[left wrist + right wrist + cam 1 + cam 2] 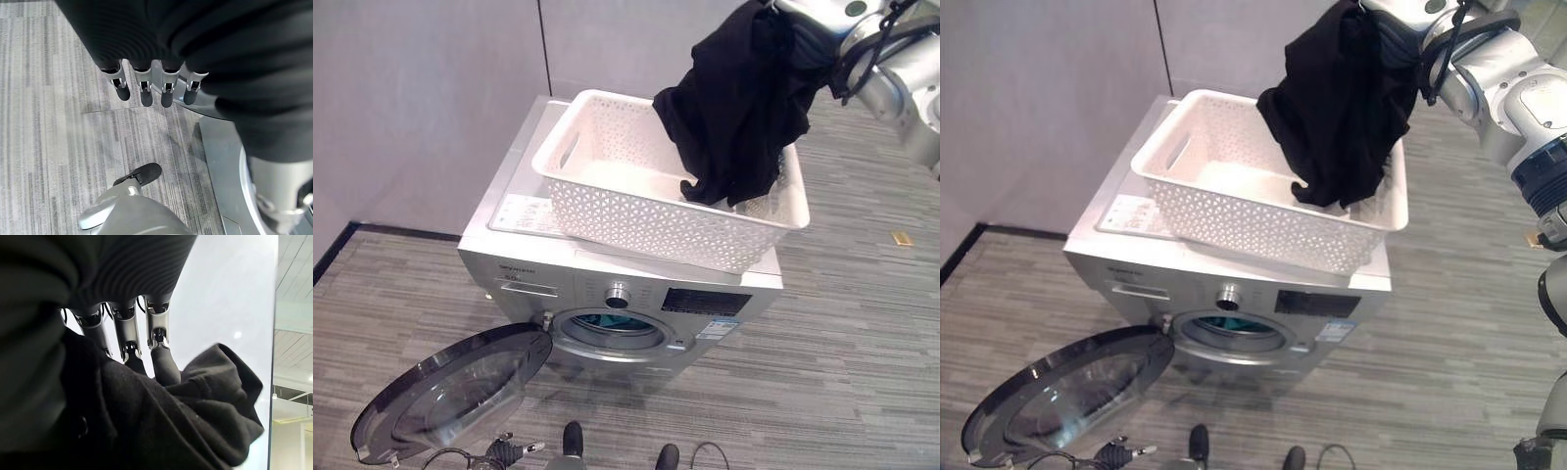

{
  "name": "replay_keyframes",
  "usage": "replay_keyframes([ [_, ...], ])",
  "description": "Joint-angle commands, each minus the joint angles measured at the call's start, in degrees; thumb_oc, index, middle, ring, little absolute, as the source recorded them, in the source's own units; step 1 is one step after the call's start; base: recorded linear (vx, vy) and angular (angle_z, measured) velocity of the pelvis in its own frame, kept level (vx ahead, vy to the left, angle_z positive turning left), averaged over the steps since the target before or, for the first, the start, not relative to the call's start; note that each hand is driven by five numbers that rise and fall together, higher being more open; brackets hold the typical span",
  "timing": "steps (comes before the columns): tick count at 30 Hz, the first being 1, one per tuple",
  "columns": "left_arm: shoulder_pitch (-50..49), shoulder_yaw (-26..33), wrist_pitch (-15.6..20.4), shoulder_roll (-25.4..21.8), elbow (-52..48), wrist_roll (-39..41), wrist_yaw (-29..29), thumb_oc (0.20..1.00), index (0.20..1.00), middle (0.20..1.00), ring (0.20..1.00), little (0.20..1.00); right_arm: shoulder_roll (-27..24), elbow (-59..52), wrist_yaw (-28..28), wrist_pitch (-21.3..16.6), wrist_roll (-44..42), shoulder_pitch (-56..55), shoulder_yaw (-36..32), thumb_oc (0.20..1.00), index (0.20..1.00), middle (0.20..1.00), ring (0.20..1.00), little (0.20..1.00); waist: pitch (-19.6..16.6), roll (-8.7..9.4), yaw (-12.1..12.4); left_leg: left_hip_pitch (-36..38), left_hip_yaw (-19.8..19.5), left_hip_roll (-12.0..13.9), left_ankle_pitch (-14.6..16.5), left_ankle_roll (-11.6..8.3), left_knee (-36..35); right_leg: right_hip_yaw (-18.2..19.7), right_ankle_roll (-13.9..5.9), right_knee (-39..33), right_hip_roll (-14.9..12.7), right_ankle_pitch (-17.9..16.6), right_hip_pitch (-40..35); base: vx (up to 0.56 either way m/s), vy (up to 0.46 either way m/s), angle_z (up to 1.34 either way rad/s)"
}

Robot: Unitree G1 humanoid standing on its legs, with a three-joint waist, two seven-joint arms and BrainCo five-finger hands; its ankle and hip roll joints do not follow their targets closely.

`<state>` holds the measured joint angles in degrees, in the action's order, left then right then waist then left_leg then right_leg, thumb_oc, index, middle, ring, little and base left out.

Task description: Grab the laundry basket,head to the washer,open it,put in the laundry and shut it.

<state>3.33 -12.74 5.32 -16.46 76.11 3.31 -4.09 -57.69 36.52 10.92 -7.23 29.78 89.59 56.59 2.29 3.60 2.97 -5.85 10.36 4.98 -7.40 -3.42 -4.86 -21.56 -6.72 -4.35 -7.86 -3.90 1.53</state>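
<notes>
We note the laundry first: a black garment hangs lifted above the far right corner of the laundry basket, its lower folds trailing down inside the basket wall; the cloth is matte, soft, heavily creased, bunched at the top where the right robot hand takes it; in the right wrist view we see the silver, dark-tipped fingers curled into the fabric, so we read that robot hand as clamped on the garment.

The basket is white plastic, rectangular with rounded corners, its walls pierced in a fine lattice, a slot handle cut in the near short side; it sits on top of the washer, turned slightly askew to the machine's edges; apart from the garment we make out nothing else in it.

The washer is a silver front-loader, boxy, with a dial and a dark panel on its face; its round door, clear glass in a black rim, is swung fully open to the robot's left, low near the floor; something teal shows within the drum opening.

The left robot hand hangs over the grey striped floor, fingers straight, holding nothing.

Our judgement of progress: basket fetched, washer reached and opened; loading is under way; the garment has yet to go into the drum, and the door remains to be shut.
</notes>
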Motion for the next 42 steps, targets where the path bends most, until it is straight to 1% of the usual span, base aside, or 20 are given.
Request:
replay_keyframes([
  [1, 3.22, -2.51, 1.90, -1.87, 0.54, -1.51, -1.98, 1.000, 1.000, 1.000, 1.000, 1.000, 2.58, 4.44, 6.40, 1.21, -10.24, 6.38, -6.81, 0.200, 0.200, 0.200, 0.200, 0.200, 0.00, 5.09, 2.03, 0.34, -2.44, 3.52, 3.55, -3.54, -0.14, 0.48, -7.83, -0.14, -7.91, -2.81, -3.35, 0.02, -0.016, -0.06],
  [5, 5.68, -6.58, 3.68, -1.62, -4.31, 0.57, -3.37, 1.000, 1.000, 1.000, 1.000, 1.000, 8.29, 7.59, 11.40, -0.69, -22.70, 7.83, -15.08, 0.200, 0.200, 0.200, 0.200, 0.200, -1.34, 4.64, 2.87, 0.96, -2.76, 3.62, 3.38, -3.49, -0.14, 0.28, -7.66, -0.52, -7.68, -2.60, -4.27, 0.02, -0.017, -0.07],
  [8, 6.27, -8.26, 4.26, -1.73, -7.22, 1.58, -3.58, 1.000, 1.000, 1.000, 1.000, 1.000, 8.95, 6.48, 13.98, -0.97, -24.89, 9.52, -17.50, 0.200, 0.200, 0.200, 0.200, 0.200, -1.77, 4.34, 3.14, 1.48, -2.95, 3.76, 3.65, -3.65, -0.14, 0.04, -7.61, -0.47, -7.47, -2.23, -4.96, 0.01, -0.004, 0.00],
  [10, 5.49, -9.33, 5.21, -2.80, -15.03, 5.76, -1.90, 1.000, 1.000, 1.000, 1.000, 1.000, 6.86, 2.95, 16.13, -1.80, -25.70, 11.26, -19.01, 0.200, 0.200, 0.200, 0.200, 0.200, -2.27, 3.83, 3.40, 1.73, -3.29, 3.74, 3.79, -3.66, -0.14, -0.36, -7.65, -0.47, -7.45, -2.08, -5.40, 0.04, -0.009, 0.08],
  [11, 4.09, -9.80, 5.63, -5.23, -24.02, 9.14, -0.03, 1.000, 1.000, 1.000, 1.000, 1.000, 4.95, 0.19, 18.82, -2.77, -27.35, 11.03, -22.71, 0.200, 0.200, 0.200, 0.200, 0.200, -2.54, 3.10, 3.81, 1.78, -3.77, 3.69, 3.79, -3.71, -0.14, -0.79, -7.65, -0.42, -7.31, -1.79, -5.85, 0.03, -0.003, 0.18],
  [13, 3.31, -10.58, 5.44, -8.29, -31.15, 9.13, 1.31, 1.000, 1.000, 1.000, 1.000, 1.000, 2.71, -1.74, 19.93, -3.46, -27.98, 11.34, -24.55, 0.200, 0.200, 0.200, 0.200, 0.200, -2.97, 2.79, 4.11, 1.95, -4.28, 3.69, 3.79, -3.77, -0.14, -1.21, -7.65, -0.38, -7.20, -1.49, -6.37, 0.01, -0.007, 0.18],
  [14, 3.23, -10.59, 5.23, -8.49, -31.47, 9.16, 1.35, 1.000, 1.000, 1.000, 1.000, 1.000, 2.59, -1.84, 19.92, -3.43, -27.98, 11.20, -24.73, 0.200, 0.200, 0.200, 0.200, 0.200, -2.93, 2.91, 4.10, 1.80, -4.34, 3.60, 3.49, -3.68, -0.14, -1.27, -7.62, -0.45, -7.26, -1.75, -6.30, 0.01, -0.008, 0.18],
  [15, 2.78, -11.42, 5.30, -10.52, -36.46, 9.60, 2.60, 1.000, 1.000, 1.000, 1.000, 1.000, 1.80, -2.81, 21.21, -4.00, -29.62, 11.44, -26.41, 0.200, 0.200, 0.200, 0.200, 0.200, -3.05, 2.60, 4.21, 1.92, -4.56, 3.61, 3.54, -3.71, -0.14, -1.52, -7.64, -0.43, -7.22, -1.59, -6.63, -0.01, 0.004, 0.20],
  [18, -1.14, -9.87, 4.77, -17.05, -49.83, 17.57, 6.83, 1.000, 1.000, 1.000, 1.000, 1.000, 1.49, -4.25, 22.57, -6.05, -34.27, 12.14, -28.54, 0.200, 0.200, 0.200, 0.200, 0.200, -3.57, 1.85, 4.44, 2.28, -4.94, 3.42, 3.53, -3.55, -0.14, -1.70, -7.65, -0.44, -7.22, -1.50, -7.12, 0.02, 0.000, 0.10],
  [19, -1.34, -9.74, 4.63, -17.21, -50.07, 17.62, 6.87, 1.000, 1.000, 1.000, 1.000, 1.000, 1.54, -4.24, 22.56, -6.07, -34.29, 12.04, -28.65, 0.200, 0.200, 0.200, 0.200, 0.200, -3.61, 1.92, 4.37, 2.28, -4.94, 3.42, 3.53, -3.55, -0.14, -1.70, -7.65, -0.45, -7.22, -1.50, -7.13, 0.00, 0.000, 0.00],
  [20, -3.01, -8.76, 4.53, -19.57, -54.73, 21.40, 8.60, 1.000, 1.000, 1.000, 1.000, 1.000, 1.93, -4.04, 22.48, -6.46, -36.01, 12.28, -29.13, 0.200, 0.200, 0.200, 0.200, 0.200, -3.75, 1.62, 4.41, 2.47, -4.87, 3.43, 3.55, -3.50, -0.14, -1.69, -7.65, -0.46, -7.26, -1.54, -7.22, 0.00, 0.000, 0.00],
  [22, -8.99, -2.37, 4.77, -30.41, -71.46, 32.23, 12.60, 1.000, 1.000, 1.000, 1.000, 1.000, 4.64, -1.57, 21.57, -8.34, -42.44, 12.76, -27.87, 0.200, 0.200, 0.200, 0.200, 0.200, -4.35, 0.79, 4.70, 3.68, -4.18, 3.63, 3.63, -3.69, -0.14, -1.03, -7.72, -0.64, -7.23, -1.62, -7.36, 0.02, 0.014, -0.10],
  [24, -10.65, 0.11, 5.01, -32.75, -74.95, 34.60, 13.25, 1.000, 1.000, 1.000, 1.000, 1.000, 5.39, -0.55, 21.15, -8.74, -43.85, 12.81, -27.47, 0.200, 0.200, 0.200, 0.200, 0.200, -4.56, 0.77, 4.73, 3.81, -4.05, 3.66, 3.57, -3.76, -0.14, -0.74, -7.73, -0.65, -7.27, -1.68, -7.20, 0.01, 0.002, -0.16],
  [25, -12.29, 4.80, 6.31, -35.18, -80.14, 38.86, 13.57, 1.000, 1.000, 1.000, 1.000, 1.000, 6.14, 0.87, 20.83, -9.08, -45.01, 12.82, -26.54, 0.200, 0.200, 0.200, 0.200, 0.200, -4.80, 0.85, 5.23, 4.07, -3.79, 3.77, 3.51, -4.00, -0.14, -0.64, -7.74, -0.65, -7.27, -1.64, -7.18, 0.00, -0.011, -0.12],
  [27, -13.53, 7.67, 6.40, -35.22, -82.28, 41.37, 13.80, 1.000, 1.000, 1.000, 1.000, 1.000, 6.80, 1.56, 20.43, -9.07, -45.30, 12.61, -26.24, 0.200, 0.200, 0.200, 0.200, 0.200, -4.89, 0.93, 5.21, 4.23, -3.68, 3.82, 3.53, -4.10, -0.14, -0.62, -7.73, -0.65, -7.35, -1.65, -7.24, 0.00, -0.014, -0.09],
  [29, -12.37, 9.87, 8.12, -34.88, -84.71, 42.64, 13.52, 1.000, 1.000, 1.000, 1.000, 1.000, 8.19, 1.98, 19.58, -9.09, -46.24, 11.86, -26.07, 0.200, 0.200, 0.200, 0.200, 0.200, -5.05, 0.98, 5.67, 4.43, -3.63, 3.89, 3.49, -4.26, -0.14, -0.74, -7.71, -0.65, -7.52, -1.52, -7.52, 0.00, -0.015, 0.00],
  [30, -10.65, 10.44, 9.43, -34.87, -86.33, 42.12, 12.95, 1.000, 1.000, 1.000, 1.000, 1.000, 9.34, 2.66, 19.13, -8.82, -46.30, 11.62, -25.73, 0.200, 0.200, 0.200, 0.200, 0.200, -5.18, 1.03, 5.99, 4.54, -3.62, 3.92, 3.43, -4.34, -0.14, -1.01, -7.64, -0.65, -7.60, -1.43, -7.77, 0.00, 0.000, 0.00],
  [32, -8.52, 10.38, 9.81, -35.19, -88.58, 43.08, 13.29, 1.000, 1.000, 1.000, 1.000, 1.000, 10.77, 3.01, 18.55, -8.73, -46.82, 11.35, -25.55, 0.200, 0.200, 0.200, 0.200, 0.200, -5.13, 0.88, 6.22, 4.88, -3.69, 4.04, 3.70, -4.52, -0.14, -1.22, -7.61, -0.65, -7.56, -1.04, -8.24, 0.00, 0.000, 0.00],
  [38, -0.66, 5.73, 11.10, -32.86, -92.13, 48.45, 15.76, 1.000, 1.000, 1.000, 1.000, 1.000, 15.90, 7.79, 16.82, -8.11, -47.24, 12.83, -22.66, 0.200, 0.200, 0.200, 0.200, 0.200, -5.21, 1.09, 6.31, 4.82, -3.98, 4.05, 3.27, -4.66, -0.14, -1.63, -7.25, -0.65, -7.49, -1.04, -8.38, 0.00, -0.008, 0.04],
  [42, 2.57, 3.60, 12.07, -31.45, -94.29, 50.21, 15.95, 1.000, 1.000, 1.000, 1.000, 1.000, 17.83, 10.65, 15.95, -7.77, -47.31, 13.56, -20.88, 0.200, 0.200, 0.200, 0.200, 0.200, -5.10, 1.45, 6.43, 4.61, -4.14, 4.17, 3.17, -4.73, -0.14, -1.68, -7.04, -0.65, -7.20, -0.90, -8.33, 0.00, -0.007, 0.03],
])
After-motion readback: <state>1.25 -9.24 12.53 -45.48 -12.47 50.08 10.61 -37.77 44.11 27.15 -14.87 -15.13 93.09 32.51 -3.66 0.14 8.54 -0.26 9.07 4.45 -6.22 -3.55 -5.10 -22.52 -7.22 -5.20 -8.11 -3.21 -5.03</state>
